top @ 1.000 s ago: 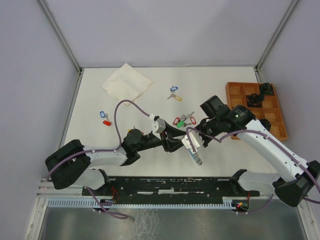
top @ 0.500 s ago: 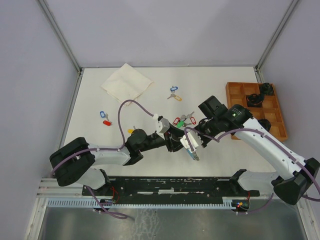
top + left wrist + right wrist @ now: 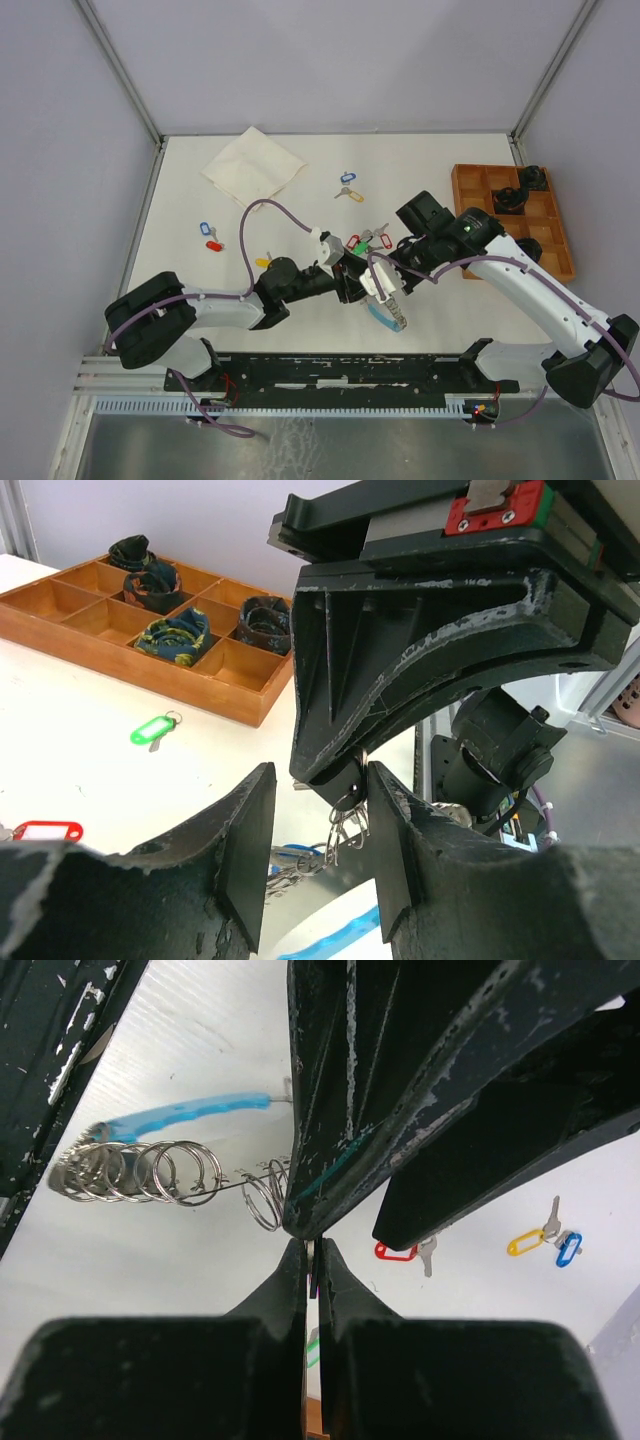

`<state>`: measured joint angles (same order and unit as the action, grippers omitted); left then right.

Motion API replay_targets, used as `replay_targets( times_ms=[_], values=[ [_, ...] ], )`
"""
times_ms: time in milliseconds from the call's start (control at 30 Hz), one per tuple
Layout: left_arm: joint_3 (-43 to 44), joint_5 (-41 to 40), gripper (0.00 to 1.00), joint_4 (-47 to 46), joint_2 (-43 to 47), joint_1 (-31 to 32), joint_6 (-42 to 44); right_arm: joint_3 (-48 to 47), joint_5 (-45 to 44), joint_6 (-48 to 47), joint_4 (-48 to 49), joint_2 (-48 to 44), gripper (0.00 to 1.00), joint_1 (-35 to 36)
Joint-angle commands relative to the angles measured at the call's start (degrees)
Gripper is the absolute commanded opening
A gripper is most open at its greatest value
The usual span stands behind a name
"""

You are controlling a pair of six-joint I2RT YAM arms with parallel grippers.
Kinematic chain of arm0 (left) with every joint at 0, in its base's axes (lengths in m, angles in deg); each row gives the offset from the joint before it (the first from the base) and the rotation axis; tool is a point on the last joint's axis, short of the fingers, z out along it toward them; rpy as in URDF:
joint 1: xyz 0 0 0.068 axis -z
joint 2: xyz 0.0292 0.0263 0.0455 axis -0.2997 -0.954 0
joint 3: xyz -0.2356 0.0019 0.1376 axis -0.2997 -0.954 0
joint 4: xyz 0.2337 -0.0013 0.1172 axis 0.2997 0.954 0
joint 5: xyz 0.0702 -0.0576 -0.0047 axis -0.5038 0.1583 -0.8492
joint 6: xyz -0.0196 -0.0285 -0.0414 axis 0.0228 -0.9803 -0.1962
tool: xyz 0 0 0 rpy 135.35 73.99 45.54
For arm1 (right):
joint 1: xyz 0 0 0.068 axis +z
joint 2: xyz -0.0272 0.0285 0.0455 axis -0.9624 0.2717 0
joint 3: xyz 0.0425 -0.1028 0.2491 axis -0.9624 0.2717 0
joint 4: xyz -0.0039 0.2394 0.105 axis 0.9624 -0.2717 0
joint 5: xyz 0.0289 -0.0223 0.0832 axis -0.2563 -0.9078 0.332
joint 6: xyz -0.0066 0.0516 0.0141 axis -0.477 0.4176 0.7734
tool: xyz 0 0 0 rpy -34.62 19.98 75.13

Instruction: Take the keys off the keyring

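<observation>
The keyring, a light-blue band with silvery chain and a row of small rings, hangs well above the table below both grippers. Its blue band also shows in the right wrist view and the left wrist view. My right gripper is shut on a thin metal piece at the top of the keyring's bunch of rings. My left gripper is open, one finger on each side of the right gripper's tip, not touching the rings. From above the two grippers meet, the left beside the right.
Loose tagged keys lie on the table: green and red, blue, yellow, blue and red at the left, yellow. A folded cloth lies at the back left. A wooden compartment tray stands at the right.
My left gripper has moved right and now straddles the right gripper's tip. The right gripper and the keyring have shifted slightly left.
</observation>
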<state>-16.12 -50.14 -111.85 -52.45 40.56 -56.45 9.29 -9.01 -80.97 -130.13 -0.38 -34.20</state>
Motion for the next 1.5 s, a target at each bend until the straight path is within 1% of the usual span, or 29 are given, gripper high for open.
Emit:
replay_targets(
  times_ms=[0, 133, 300, 467, 533, 567, 600, 633, 900, 1167, 1333, 1367, 1467],
  values=[
    [2.33, -1.07, 0.48, -1.73, -0.36, 0.33, 1.96, -3.27, 1.44, 1.0, 0.39, 0.24, 0.01, 0.23],
    [2.4, -0.64, 0.48, -1.75, -0.52, 0.43, 1.69, -3.39, 1.37, 1.44, 0.48, 0.23, 0.01, 0.28],
    [2.27, -2.04, 0.47, -1.29, -1.16, 0.47, 1.93, -3.61, 1.98, 1.71, 0.36, 0.06, 0.01, 0.26],
    [2.57, -2.79, 0.33, -0.56, -1.48, 0.5, 2.57, -3.62, 2.36, 1.95, 0.18, 0.12, 0.01, 0.23],
    [2.77, -3.2, 0.25, 0.27, -1.32, 0.52, 3.01, -3.62, 2.55, 1.96, 0.09, 0.12, 0.01, 0.29],
    [2.86, -3.41, 0.18, 0.58, -1.15, 0.46, 3.38, -3.61, 2.56, 2.09, 0.1, 0.12, 0.01, 0.25],
    [2.8, -3.56, 0.08, 0.91, -0.88, 0.46, 3.77, -3.6, 2.57, 2.19, 0.06, 0.15, 0.01, 0.23],
    [2.68, -3.73, 0.03, 1.13, -0.61, 0.46, 4.1, -3.62, 2.57, 2.31, 0.1, 0.13, 0.01, 0.22],
    [0.52, -4.81, 0.03, 1.47, 2.45, 0.4, 6.98, -3.88, 1.52, 7.65, 1.95, 0.3, 0.03, 0.19],
    [-1.92, -6.74, 0.03, -1.01, 5.7, 0.44, 6.92, -3.82, 2.2, 10.96, 3.28, 0.61, 0.16, -0.59],
    [-4.01, -7.84, 0.03, -4.73, 7.39, 0.43, 6.29, -3.52, 4.86, 12.41, 3.93, 0.14, 0.29, -2.04],
    [-4.69, -7.85, 0.03, -5.84, 7.7, 0.4, 6.14, -3.33, 5.74, 13.51, 4.53, -0.02, 0.34, -2.64],
    [-6.31, -7.4, 0.03, -10.37, 8.01, 0.39, 5.85, -2.91, 8.92, 15.08, 5.61, -0.66, 0.42, -4.56]
  ],
)
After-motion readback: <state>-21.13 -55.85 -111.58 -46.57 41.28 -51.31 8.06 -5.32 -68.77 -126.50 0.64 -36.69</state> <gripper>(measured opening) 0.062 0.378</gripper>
